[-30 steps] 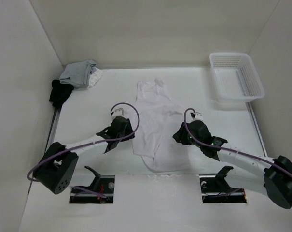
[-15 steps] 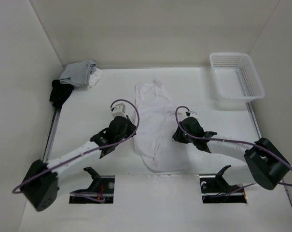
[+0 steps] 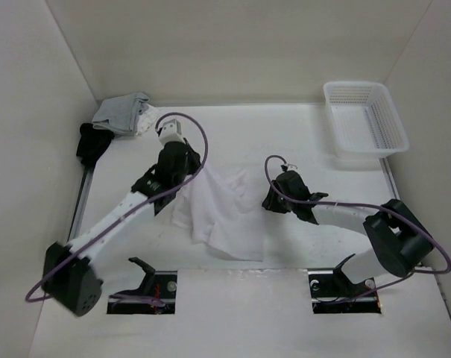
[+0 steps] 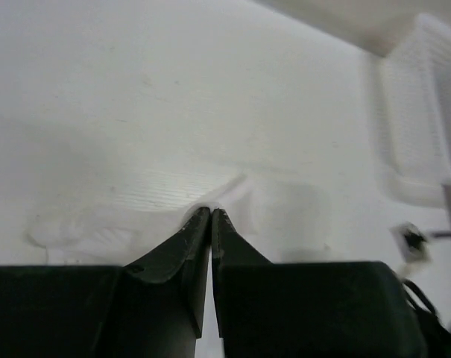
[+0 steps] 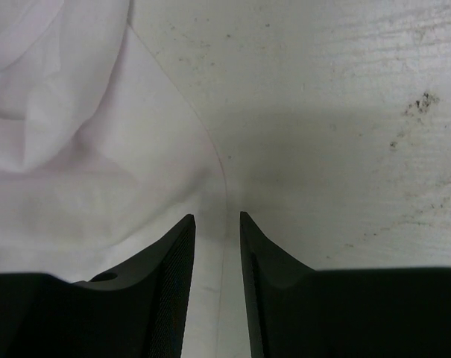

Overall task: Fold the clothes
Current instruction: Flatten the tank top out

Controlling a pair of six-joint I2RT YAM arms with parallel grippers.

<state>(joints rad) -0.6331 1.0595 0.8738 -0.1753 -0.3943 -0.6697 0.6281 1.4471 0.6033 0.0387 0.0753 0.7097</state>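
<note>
From above, the left tool (image 3: 185, 176) hides its own fingertips under its wrist body, and the white garment (image 3: 219, 212) disappears beneath it there. The black garment (image 3: 93, 143) at the tabletop's left rim is too dark and small to show its shape. In the left wrist view the basket (image 4: 426, 112) is blurred and cut off by the right edge. In the right wrist view the garment runs off the left and top edges; whether the right tool (image 5: 216, 218) touches its hem cannot be told.

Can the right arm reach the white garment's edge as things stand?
Probably yes: the right gripper, open, straddles the edge of the white garment; only bare table lies beside it.
</note>
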